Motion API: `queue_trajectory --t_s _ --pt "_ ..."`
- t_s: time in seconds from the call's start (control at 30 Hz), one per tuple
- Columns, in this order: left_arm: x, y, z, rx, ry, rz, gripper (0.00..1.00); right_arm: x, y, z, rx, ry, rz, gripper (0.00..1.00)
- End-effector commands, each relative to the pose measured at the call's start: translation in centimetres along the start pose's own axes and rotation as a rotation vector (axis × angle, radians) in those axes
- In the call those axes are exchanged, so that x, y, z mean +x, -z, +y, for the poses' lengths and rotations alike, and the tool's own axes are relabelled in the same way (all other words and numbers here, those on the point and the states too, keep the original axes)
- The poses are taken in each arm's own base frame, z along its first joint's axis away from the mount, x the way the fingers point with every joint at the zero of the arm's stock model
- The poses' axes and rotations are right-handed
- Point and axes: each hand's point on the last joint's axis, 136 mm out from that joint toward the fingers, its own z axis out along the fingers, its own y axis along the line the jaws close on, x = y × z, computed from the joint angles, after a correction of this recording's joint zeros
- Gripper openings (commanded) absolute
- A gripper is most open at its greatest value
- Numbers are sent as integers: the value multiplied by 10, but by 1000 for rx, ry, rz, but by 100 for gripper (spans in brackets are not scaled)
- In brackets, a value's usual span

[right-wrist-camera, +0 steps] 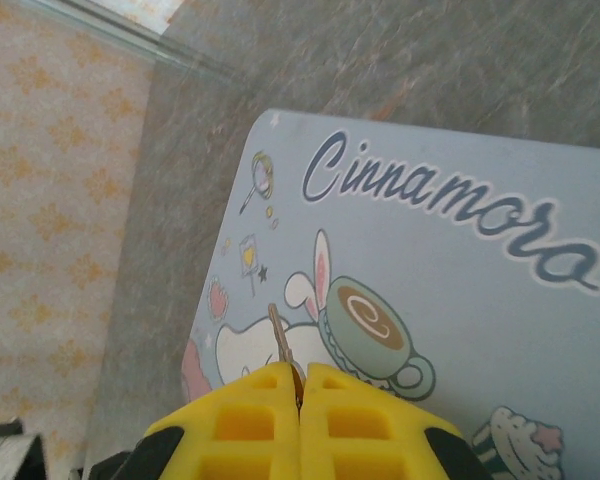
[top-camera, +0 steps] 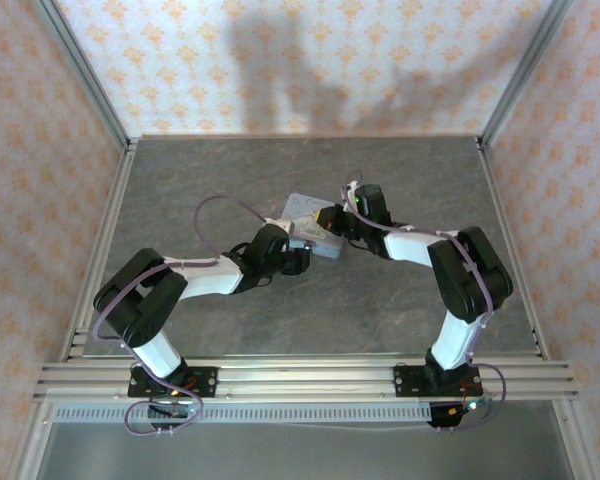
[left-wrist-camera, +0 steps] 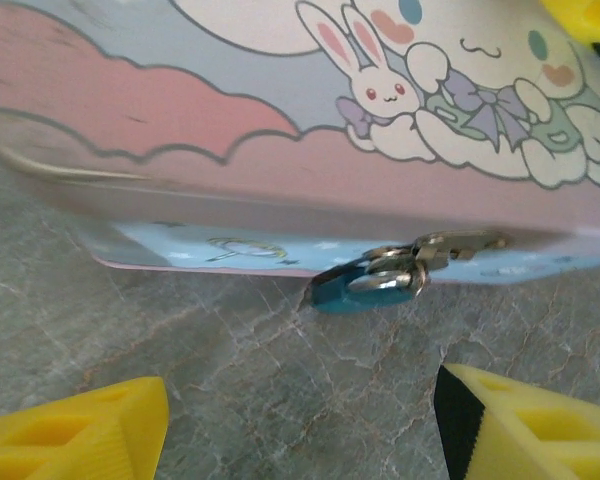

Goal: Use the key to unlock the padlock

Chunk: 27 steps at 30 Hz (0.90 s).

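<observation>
The tiny teal padlock (left-wrist-camera: 365,287) hangs by its metal shackle from the hasp on the front edge of a pale blue cartoon-printed tin (left-wrist-camera: 280,110). It rests just above the table. My left gripper (left-wrist-camera: 300,430) is open, its yellow fingers (left-wrist-camera: 80,435) spread wide on either side, a short way in front of the padlock. My right gripper (right-wrist-camera: 300,385) is shut on the key (right-wrist-camera: 279,338), whose thin blade sticks out past the fingertips above the tin's lid (right-wrist-camera: 460,300). In the top view both grippers (top-camera: 305,245) (top-camera: 330,218) meet at the tin (top-camera: 305,212).
The tin lies mid-table on a grey marble-patterned surface (top-camera: 310,310). Metal frame rails (top-camera: 100,210) and patterned walls bound the workspace on the left, right and back. Open table lies all around the tin.
</observation>
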Motion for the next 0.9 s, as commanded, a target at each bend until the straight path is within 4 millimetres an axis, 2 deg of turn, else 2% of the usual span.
queue_trajectory --t_s 0.0,0.13,0.3,0.53,0.87 --pt "-13 -1 -11 16 -43 -44 71 45 1 -18 68 -56 92 0" --pt "-10 -1 -7 -8 -52 -45 71 51 2 -17 72 -61 87 0" --pt "-8 -5 -6 -12 -75 -36 71 49 1 -19 80 -55 81 0" --pt "-5 -10 -6 2 -130 -47 59 47 -1 -17 78 -45 81 0" --pt "-1 -20 -7 20 -195 -54 48 47 0 -18 80 -39 77 0"
